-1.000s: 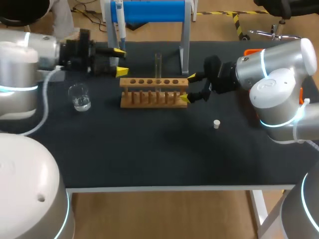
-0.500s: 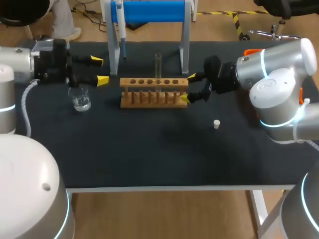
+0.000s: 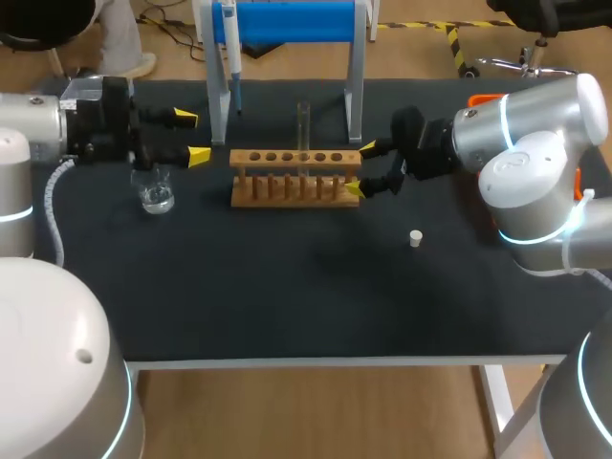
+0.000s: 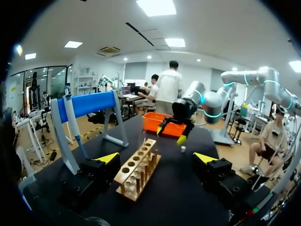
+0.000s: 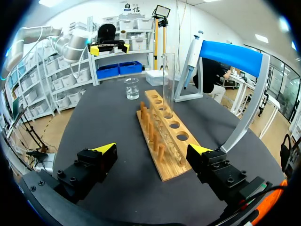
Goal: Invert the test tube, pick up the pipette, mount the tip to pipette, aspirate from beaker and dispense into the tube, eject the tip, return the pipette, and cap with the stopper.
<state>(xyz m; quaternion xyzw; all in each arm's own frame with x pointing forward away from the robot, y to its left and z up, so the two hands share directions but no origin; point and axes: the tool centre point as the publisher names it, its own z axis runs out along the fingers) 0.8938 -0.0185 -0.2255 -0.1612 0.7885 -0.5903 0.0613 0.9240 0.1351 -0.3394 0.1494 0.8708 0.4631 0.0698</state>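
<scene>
Now my right gripper [image 3: 360, 168] hangs open at the right end of the rack [image 3: 296, 177], probably to brace it, with the test tube [image 3: 303, 124] upright in its far row. My left gripper [image 3: 191, 135], also released, waits left of the pipette [image 3: 229, 48] hanging far back, I judge for pickup.

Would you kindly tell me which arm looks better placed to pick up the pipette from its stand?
Left, most likely. The left gripper is open and sits close to the pipette hanging on the blue stand; the right gripper, also open, is at the far end of the rack, away from it.
</scene>
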